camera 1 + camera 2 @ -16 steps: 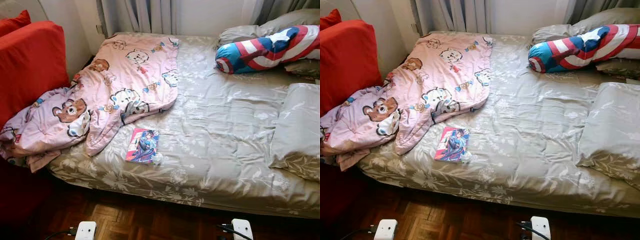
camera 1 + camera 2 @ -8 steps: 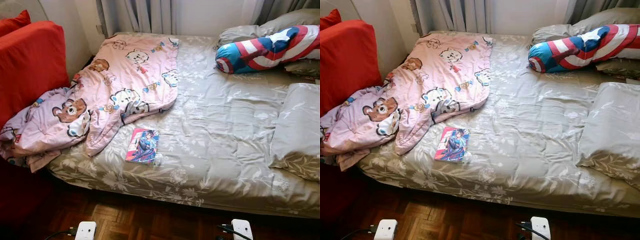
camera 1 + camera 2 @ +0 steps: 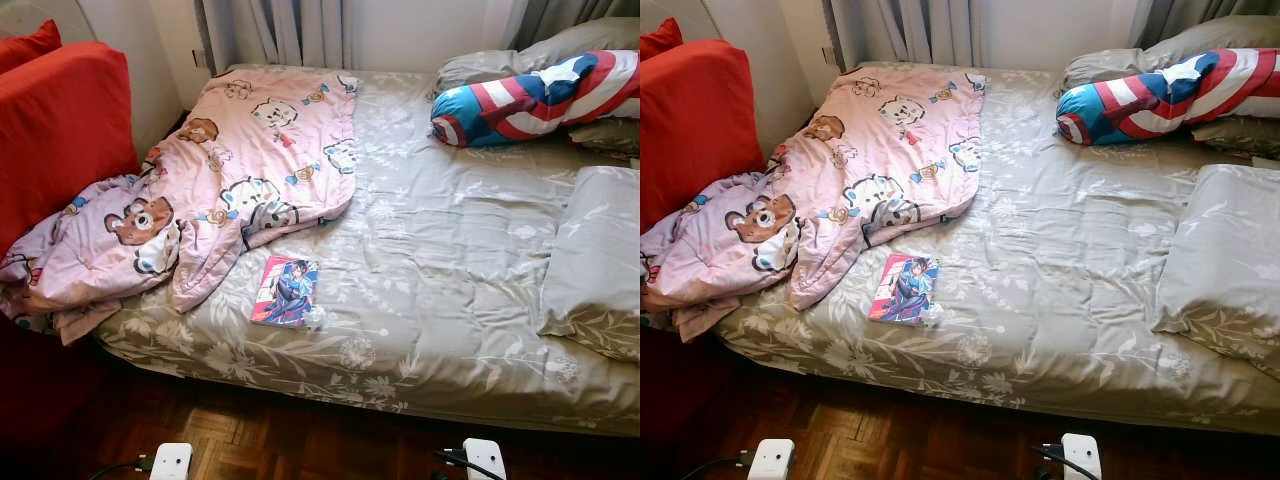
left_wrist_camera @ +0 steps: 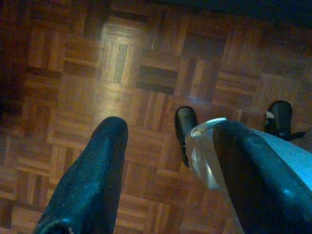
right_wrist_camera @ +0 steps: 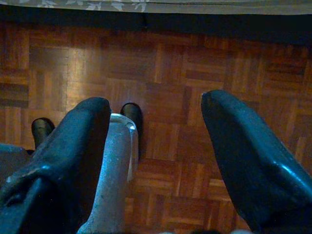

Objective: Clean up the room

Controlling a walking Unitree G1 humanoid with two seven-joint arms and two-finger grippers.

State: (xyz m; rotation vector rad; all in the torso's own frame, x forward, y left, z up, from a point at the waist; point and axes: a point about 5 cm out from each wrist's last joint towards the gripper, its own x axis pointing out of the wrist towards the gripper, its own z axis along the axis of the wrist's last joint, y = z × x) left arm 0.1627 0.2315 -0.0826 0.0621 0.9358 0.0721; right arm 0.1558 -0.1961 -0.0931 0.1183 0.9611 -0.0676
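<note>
Nothing moved, book [image 3: 285, 291] lengthwise toward curtains [image 3: 275, 30]

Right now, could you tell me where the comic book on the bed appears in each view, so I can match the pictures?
Left eye view: comic book lies near the bed's front edge, just below the pink blanket.
Right eye view: comic book, same spot, left of centre.
Left wrist view: parquet floor, no book.
Right wrist view: parquet floor, no book.
Shared landmark: the pink blanket's lower edge.
</note>
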